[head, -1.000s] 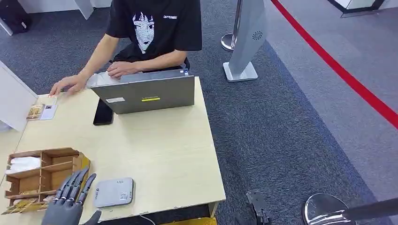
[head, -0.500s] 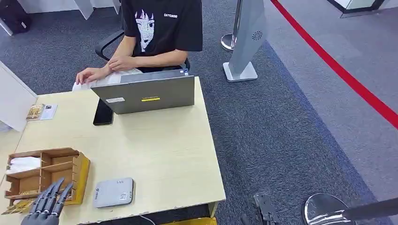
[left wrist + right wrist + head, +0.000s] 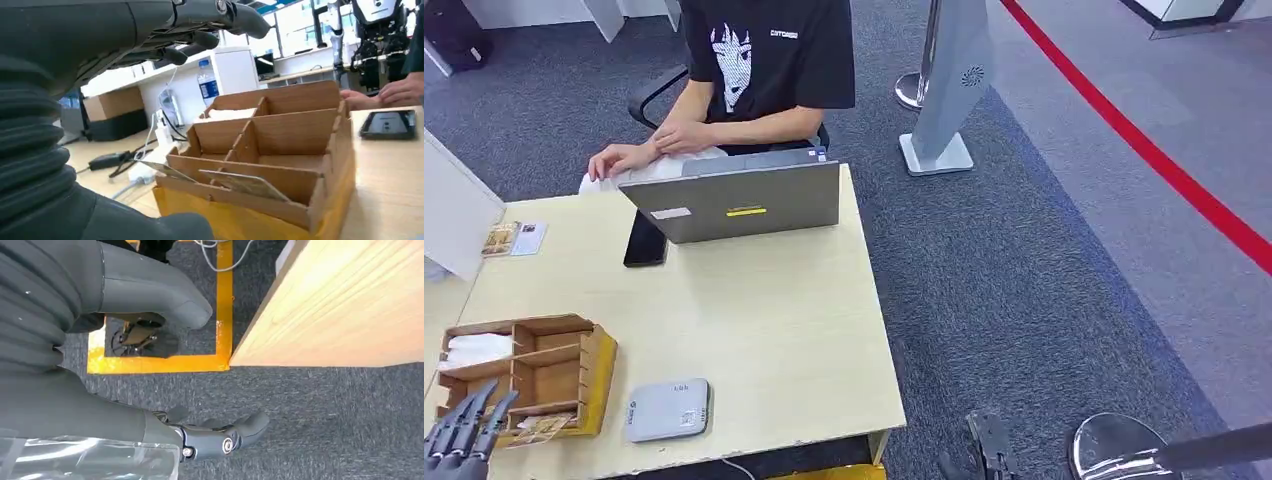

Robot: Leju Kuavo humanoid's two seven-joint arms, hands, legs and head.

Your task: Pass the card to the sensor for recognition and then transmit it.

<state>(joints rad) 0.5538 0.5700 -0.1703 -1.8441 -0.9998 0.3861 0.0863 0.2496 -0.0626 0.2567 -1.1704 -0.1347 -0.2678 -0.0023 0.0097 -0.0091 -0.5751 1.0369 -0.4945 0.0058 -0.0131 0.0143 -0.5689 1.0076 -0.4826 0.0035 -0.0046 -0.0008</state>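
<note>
The left hand (image 3: 459, 435) is cut off at the corner; the laptop (image 3: 739, 200) hides the person's (image 3: 754, 60) lap.

The head view looks steeply down from high over the bench (image 3: 764, 330). The left wrist view sits low and close, level with the wooden organizer (image 3: 280, 150) — both share it. The right wrist view faces the floor (image 3: 320, 420) beside the bench's edge.

We see a card (image 3: 546, 427) leaning in the front slot of the brown box (image 3: 584, 365). The flat grey sensor (image 3: 667, 410) lies just beside it.
</note>
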